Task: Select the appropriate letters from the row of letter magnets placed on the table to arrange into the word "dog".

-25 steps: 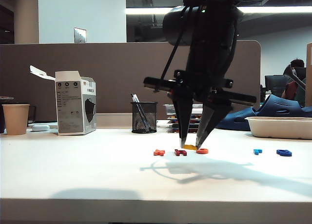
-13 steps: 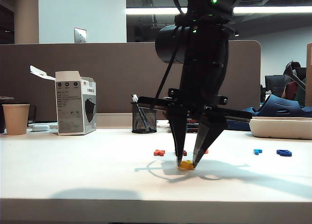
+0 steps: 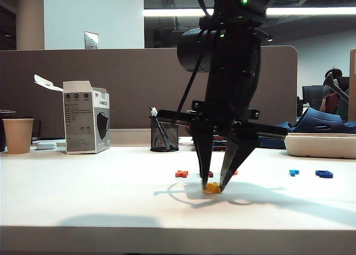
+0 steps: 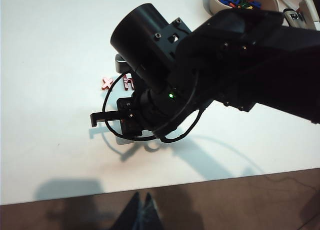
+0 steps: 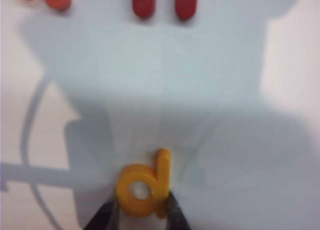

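The step in hand is placement of the first letter of "dog": the right gripper [image 3: 213,186] stands tips-down on the table [image 3: 83,194], in front of the row of letter magnets, with the yellow "d" [image 5: 144,186] between its fingertips. In the right wrist view the two dark fingertips [image 5: 102,217] press against the round bowl of the "d" from either side, so the jaws are closed to a narrow gap, only as wide as the letter, and they have hold of it; the letter appears to lie flat on the white surface or just at it. Behind it in the row lie the orange cross-shaped letter [image 3: 181,173] and the dark red letter [image 5: 164,2], with the light blue letter [image 3: 293,172] and the dark blue "g" [image 3: 324,174] well apart to the right; the orange-red "o" is mostly hidden behind the gripper in the exterior view. The next move, as a judgement, calls for opening the jaws to leave the "d" in place, lifting clear, then fetching the "o" to set just beside it. The left gripper [image 4: 141,217] shows only as dark finger ends at the edge of its own view, over the table edge and away from the letters; it is closed, and nothing is seen in it.
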